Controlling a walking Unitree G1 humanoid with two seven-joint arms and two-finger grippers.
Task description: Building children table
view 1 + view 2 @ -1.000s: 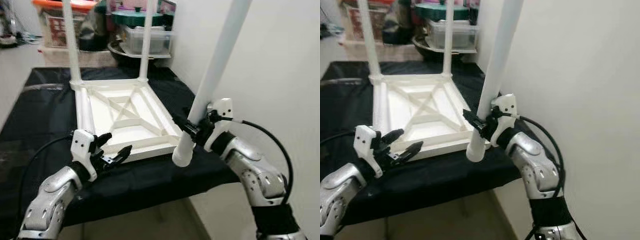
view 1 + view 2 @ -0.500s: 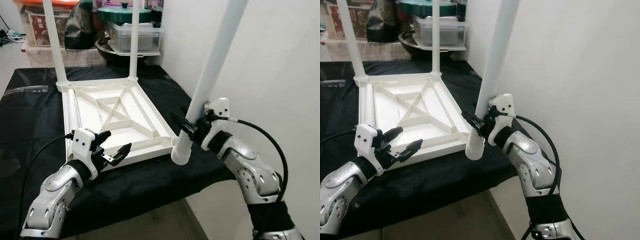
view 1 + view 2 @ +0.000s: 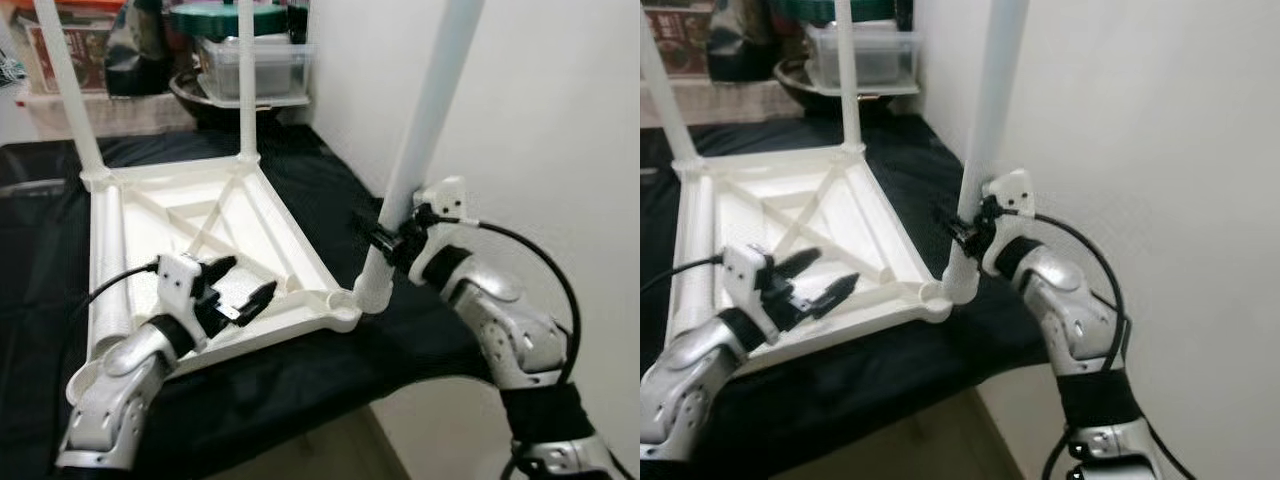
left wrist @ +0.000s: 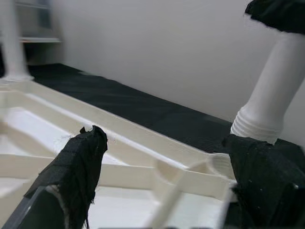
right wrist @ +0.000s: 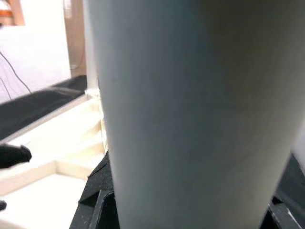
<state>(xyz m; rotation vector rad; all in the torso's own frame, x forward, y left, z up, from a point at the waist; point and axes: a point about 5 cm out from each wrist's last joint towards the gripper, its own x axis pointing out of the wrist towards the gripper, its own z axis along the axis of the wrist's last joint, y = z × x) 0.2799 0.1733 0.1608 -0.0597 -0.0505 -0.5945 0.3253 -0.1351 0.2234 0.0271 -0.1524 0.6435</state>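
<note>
**Leg's threaded end now beside the corner socket**

Since half a second ago the camera has swung right and closer, and the white leg (image 3: 425, 130) in the right gripper (image 3: 390, 238) has come inward: its threaded lower end, which hung out past the near right corner of the upturned white tabletop (image 3: 190, 250), now sits just beside the round socket (image 4: 220, 164) at that corner, tilted slightly. The right gripper's black fingers are clamped around the leg low down, near the thread. The left gripper (image 3: 243, 290) has moved up over the tabletop's near edge rail; its two fingers stand spread apart with nothing between them, hovering above the ribbed underside.

The tabletop lies upside down on a black cloth (image 3: 330, 190) covering the worktop, its near right corner close to the worktop's right edge. Two further legs (image 3: 60, 90) already stand upright at the far corners. A white wall (image 3: 560, 150) runs close along the right edge, leaving a narrow strip of cloth for the right arm. Beyond the worktop's far edge stand storage containers (image 3: 250, 65). The left side of the cloth is open.
</note>
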